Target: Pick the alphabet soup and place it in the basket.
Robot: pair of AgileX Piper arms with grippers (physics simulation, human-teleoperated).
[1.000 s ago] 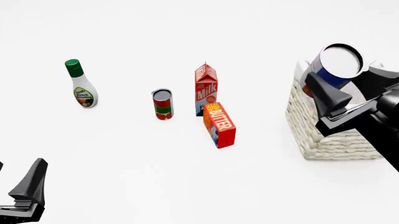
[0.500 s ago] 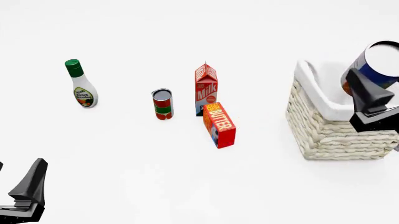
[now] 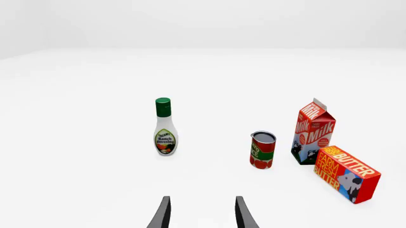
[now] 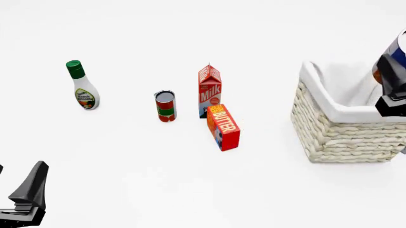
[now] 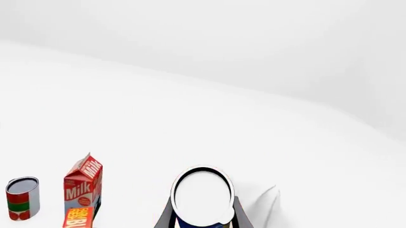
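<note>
The alphabet soup (image 5: pixel 201 197) shows its silver-white top in the right wrist view, held between the two dark fingers of my right gripper (image 5: pixel 203 219), which is shut on it. In the front view the alphabet soup (image 4: pixel 398 47) is cut off by the right edge and hangs above the far right side of the basket (image 4: pixel 336 135), a cream wicker box with a white cloth lining. A corner of the basket (image 5: pixel 269 204) shows beside the can. My left gripper (image 3: pixel 201 216) is open and holds nothing, low at the near left, far from both.
A ranch dressing bottle (image 4: pixel 82 88) stands at the far left. A red-and-green can (image 4: pixel 165 107), a milk carton (image 4: pixel 209 90) and a butter box (image 4: pixel 223 127) cluster mid-table, left of the basket.
My right gripper has carried the alphabet soup to the right, from above the basket's left side to above its right side, partly leaving the front view. The left arm has not moved.
</note>
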